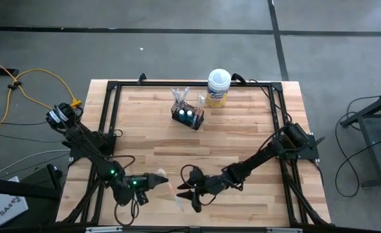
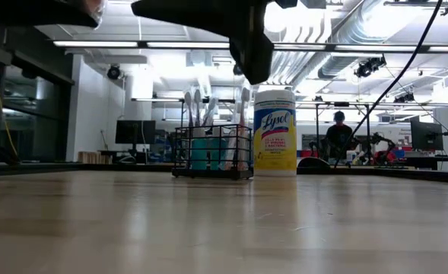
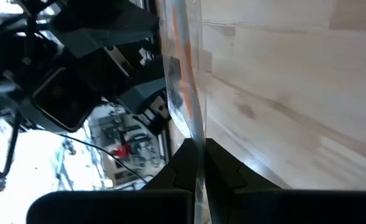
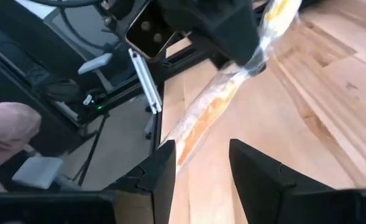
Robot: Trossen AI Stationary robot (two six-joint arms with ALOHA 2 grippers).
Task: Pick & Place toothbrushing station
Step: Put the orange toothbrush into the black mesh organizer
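Left gripper (image 1: 159, 179): clenched on a wrapped toothbrush (image 1: 171, 189), low at the near edge of the table (image 1: 242, 129), fingers (image 3: 223, 168) pinched tight on the clear wrapper.
Right gripper (image 1: 189, 192): released, jaws partly open, poised just beside the free end of the same toothbrush with nothing between them.
Held item: slim pale brush with an orange accent, sealed in a clear sleeve, lifted off the wood and slanting between the two grippers.
Basket (image 1: 187, 117): small black wire-mesh holder at the far side of the table, just beside a yellow-labelled wipes canister (image 1: 218, 87); already upright in it, several pale toothbrushes (image 2: 196, 106) and teal-topped tubes (image 1: 186, 115).
Handling: very light, stiff along the handle, probably slippery through the crinkly film; likely to swivel or slide if pinched at one end only.
Where to take hold: mid-handle across the narrow width, firmly enough to bite through the film, away from the bristle head; which end carries the head hard to tell through the wrapper.
Background: a person (image 2: 338, 137) standing far off in the room, well apart from the table.
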